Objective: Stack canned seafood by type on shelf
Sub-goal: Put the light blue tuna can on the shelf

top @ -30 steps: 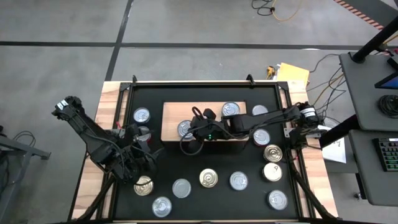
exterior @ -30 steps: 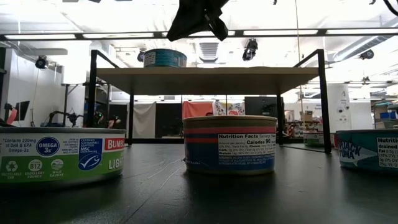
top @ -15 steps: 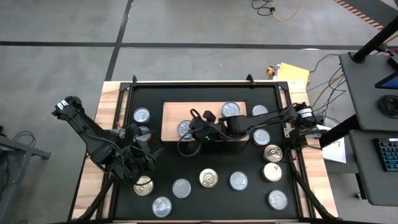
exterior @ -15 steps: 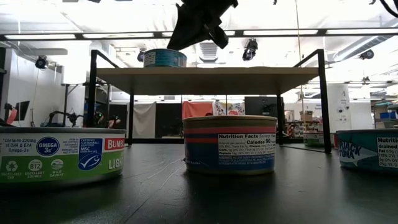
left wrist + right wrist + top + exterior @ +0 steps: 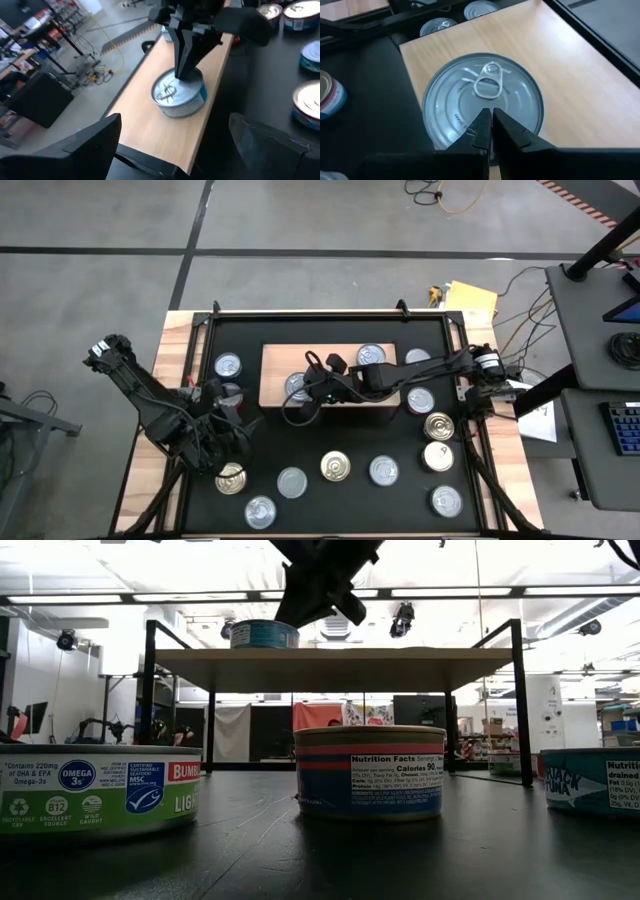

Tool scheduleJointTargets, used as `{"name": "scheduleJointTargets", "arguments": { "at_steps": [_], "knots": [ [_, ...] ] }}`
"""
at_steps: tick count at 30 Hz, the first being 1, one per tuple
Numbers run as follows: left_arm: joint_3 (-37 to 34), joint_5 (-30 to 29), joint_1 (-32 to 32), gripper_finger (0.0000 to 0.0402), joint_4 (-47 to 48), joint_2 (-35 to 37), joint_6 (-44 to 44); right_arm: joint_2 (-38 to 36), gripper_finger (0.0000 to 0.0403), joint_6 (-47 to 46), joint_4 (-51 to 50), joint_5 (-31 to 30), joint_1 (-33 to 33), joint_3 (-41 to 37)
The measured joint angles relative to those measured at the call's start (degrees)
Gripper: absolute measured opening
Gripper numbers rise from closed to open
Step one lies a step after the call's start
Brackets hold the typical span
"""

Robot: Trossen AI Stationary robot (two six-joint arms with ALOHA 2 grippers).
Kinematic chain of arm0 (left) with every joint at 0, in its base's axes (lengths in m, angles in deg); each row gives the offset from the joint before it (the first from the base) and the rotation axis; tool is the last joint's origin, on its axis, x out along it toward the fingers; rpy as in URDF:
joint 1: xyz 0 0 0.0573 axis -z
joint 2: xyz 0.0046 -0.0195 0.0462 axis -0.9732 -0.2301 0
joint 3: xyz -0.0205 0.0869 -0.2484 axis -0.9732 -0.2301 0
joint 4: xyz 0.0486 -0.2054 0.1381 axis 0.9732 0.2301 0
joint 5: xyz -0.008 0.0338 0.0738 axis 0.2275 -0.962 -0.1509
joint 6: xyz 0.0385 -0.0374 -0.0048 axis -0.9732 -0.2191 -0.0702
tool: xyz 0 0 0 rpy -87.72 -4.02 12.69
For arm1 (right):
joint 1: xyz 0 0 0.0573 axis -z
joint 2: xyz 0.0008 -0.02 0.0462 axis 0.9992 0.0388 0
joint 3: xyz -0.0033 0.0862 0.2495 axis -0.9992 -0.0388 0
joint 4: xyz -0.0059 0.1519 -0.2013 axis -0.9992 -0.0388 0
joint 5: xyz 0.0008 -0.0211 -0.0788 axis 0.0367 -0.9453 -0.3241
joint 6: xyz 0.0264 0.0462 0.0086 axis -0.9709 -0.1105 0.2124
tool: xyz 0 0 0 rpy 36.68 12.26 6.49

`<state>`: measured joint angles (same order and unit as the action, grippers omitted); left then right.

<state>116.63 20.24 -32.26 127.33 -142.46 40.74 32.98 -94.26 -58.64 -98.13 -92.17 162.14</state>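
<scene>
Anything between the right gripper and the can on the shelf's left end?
Nothing visible. The right gripper, shut, sits directly over the blue-labelled can on the shelf, fingertips at its lid. The left gripper waits open, off the shelf's edge.

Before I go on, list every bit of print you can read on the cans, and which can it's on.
Green-label can: "Omega 3s", "Contains 220mg of DHA & EPA", "MSC", "BUMB", "LIGH" (last two cut off).
Red-and-blue can: "Nutrition Facts", "Calories 90"; finer print too small.
Teal can: "TUNA", "drained"; the rest is cut off.
Can on the shelf: label too blurred.
</scene>
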Motion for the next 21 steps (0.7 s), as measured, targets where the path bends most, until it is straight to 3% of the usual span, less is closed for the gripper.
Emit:
{"name": "scheduleJointTargets", "arguments": {
  "at_steps": [8, 21],
  "knots": [
    [0.0, -3.9, 0.0, 0.0354, 0.2, 0.0, -0.1, 0.3, 0.0009, 1.2, 0.2, 0.0, 0.9, -0.2],
    [0.0, -4.4, -0.1, 0.0354, 0.5, 0.0, -0.1, 2.7, 0.0009, 3.0, 4.2, -0.1, 3.3, -0.2]
  ]
}}
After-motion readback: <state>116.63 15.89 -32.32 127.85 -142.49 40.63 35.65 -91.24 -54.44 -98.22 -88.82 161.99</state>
